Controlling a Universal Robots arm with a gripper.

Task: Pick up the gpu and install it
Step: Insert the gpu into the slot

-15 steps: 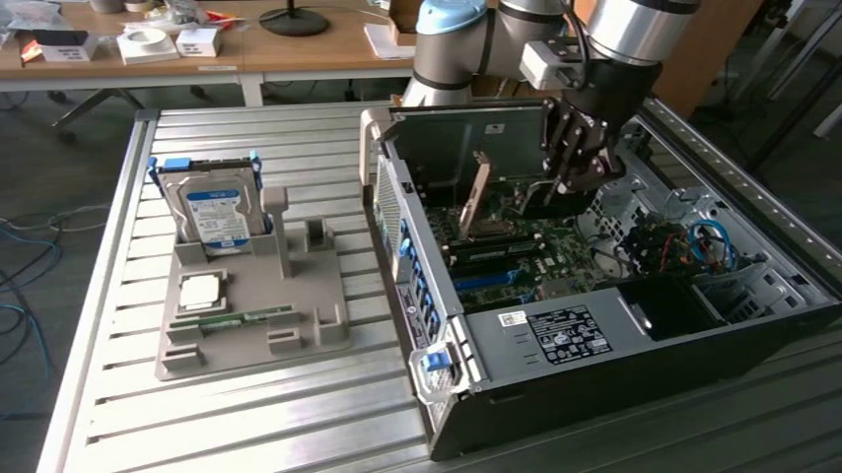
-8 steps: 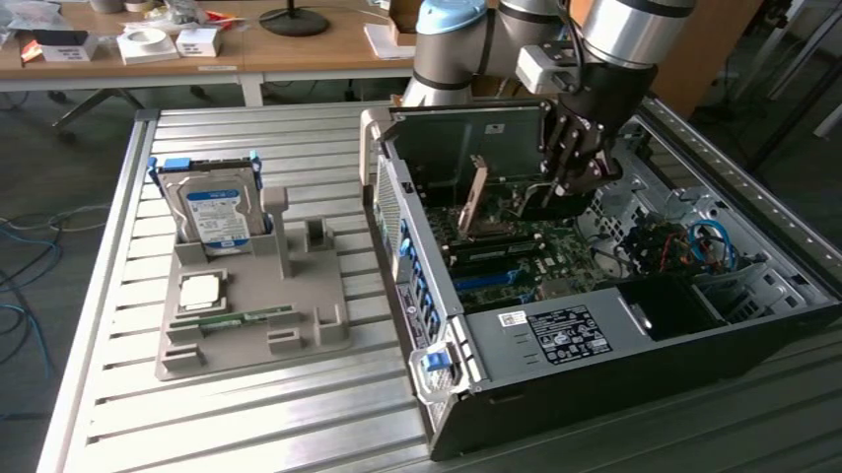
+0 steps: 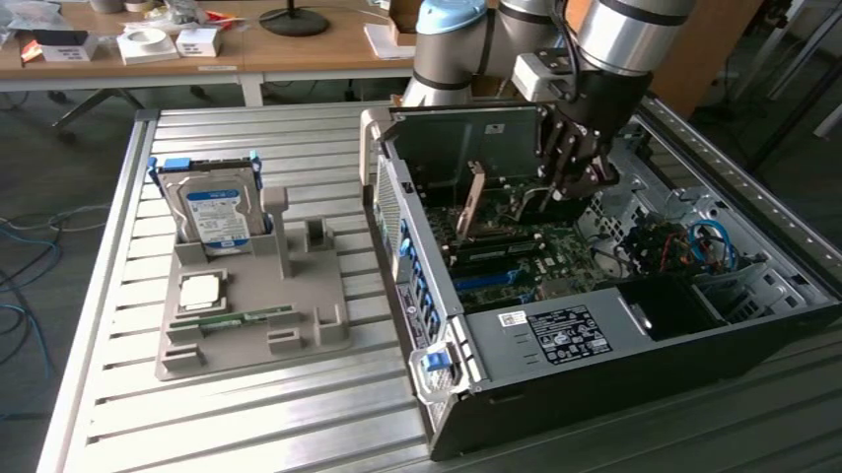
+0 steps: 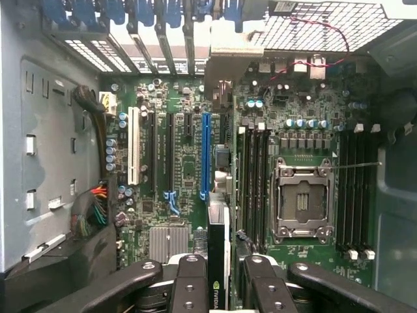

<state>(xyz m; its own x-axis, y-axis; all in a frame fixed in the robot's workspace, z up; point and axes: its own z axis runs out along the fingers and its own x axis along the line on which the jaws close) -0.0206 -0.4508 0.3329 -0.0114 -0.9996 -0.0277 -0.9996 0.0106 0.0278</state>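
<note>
One open case (image 3: 593,335) lies on the tabletop (image 3: 237,414) with the arm (image 3: 618,39) reaching down into it. The pickup looks done, and the install step is in hand. Over the motherboard (image 4: 182,195) the pincer (image 4: 225,277) is partly closed, clamping the gpu (image 4: 218,235) between its fingers (image 4: 189,280). In the wrist view the card is seen edge-on, just beside the blue slot (image 4: 205,156), between that slot and the memory slots (image 4: 254,176). Seating it would, I judge, call for three things: the card's lower edge parallel to and right over its slot, its end plate meeting the rear opening, and a straight push down without tilt. Because the card is edge-on, its contacts and the slot beneath it are hidden, so I cannot tell whether it hangs above the board or already touches it. In the exterior view the arm covers part of the case interior, and the pincer's lower end is hard to separate from the dark parts around it.
</note>
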